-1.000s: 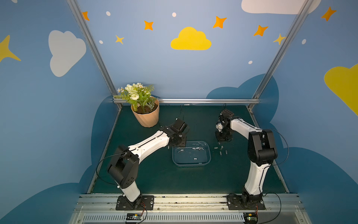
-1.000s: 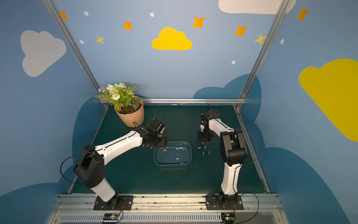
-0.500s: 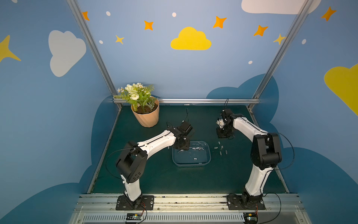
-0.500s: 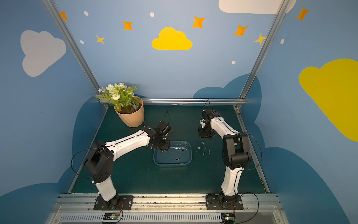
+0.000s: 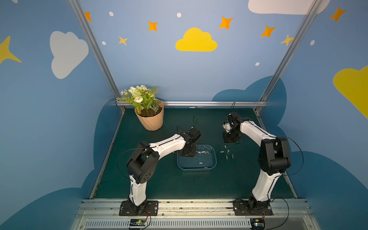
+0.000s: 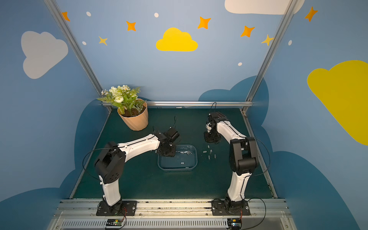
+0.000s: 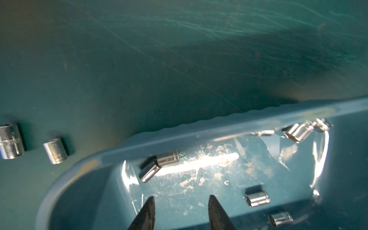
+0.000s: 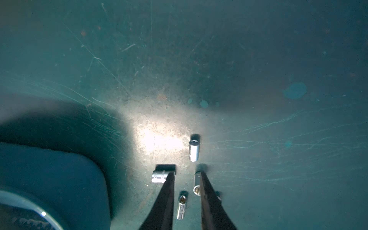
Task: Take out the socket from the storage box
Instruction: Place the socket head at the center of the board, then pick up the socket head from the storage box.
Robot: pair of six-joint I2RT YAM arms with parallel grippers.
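The storage box (image 5: 196, 169) is a shallow translucent blue tub in the middle of the green mat, seen in both top views (image 6: 177, 169). Several chrome sockets lie inside it: a touching pair (image 7: 151, 171) near one corner, one (image 7: 256, 198) near the fingers, others (image 7: 297, 132) along the far wall. My left gripper (image 7: 181, 199) hangs low over the box's left end (image 5: 187, 153), open, with nothing between its fingers. My right gripper (image 8: 186, 173) is to the right of the box (image 5: 230, 139), open and empty above the mat.
Several loose sockets (image 5: 227, 152) lie on the mat right of the box; one (image 8: 181, 207) shows between the right fingers, two more (image 7: 55, 150) past the box's rounded corner. A peach flowerpot (image 5: 152, 119) stands at the back left.
My left arm has swung right and down, bringing its gripper from beside the box to over its left end, jaws a little narrower. The right gripper has stayed about where it was.
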